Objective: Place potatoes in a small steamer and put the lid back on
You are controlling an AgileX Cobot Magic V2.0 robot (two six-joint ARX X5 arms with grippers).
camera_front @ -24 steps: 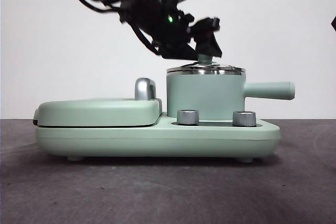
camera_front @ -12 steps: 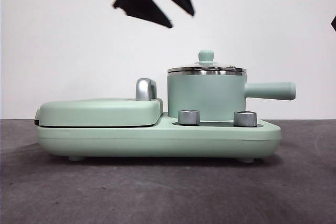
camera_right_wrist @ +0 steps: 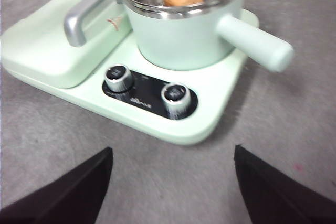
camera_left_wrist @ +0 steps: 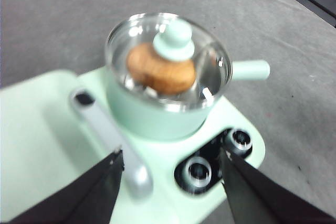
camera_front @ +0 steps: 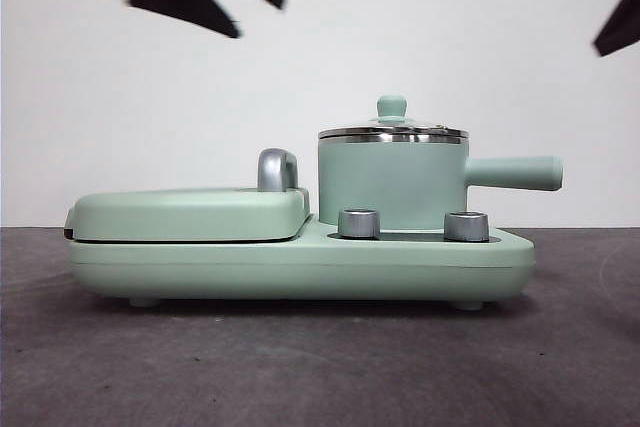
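So the potato point(camera_left_wrist: 160, 70) sits inside the steamer point(camera_front: 392, 185), lid point(camera_front: 392, 127) on top; left gripper point(camera_left_wrist: 170, 179) and right gripper point(camera_right_wrist: 173, 184) both splayed, empty

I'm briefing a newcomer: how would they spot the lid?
Find the mint-green cooker base on the grey table, then the cylindrical mint-green pot with the straight side handle. The lid sits on it: round clear glass, steel rim, small mint-green knob, unlike the flat opaque griddle cover alongside.
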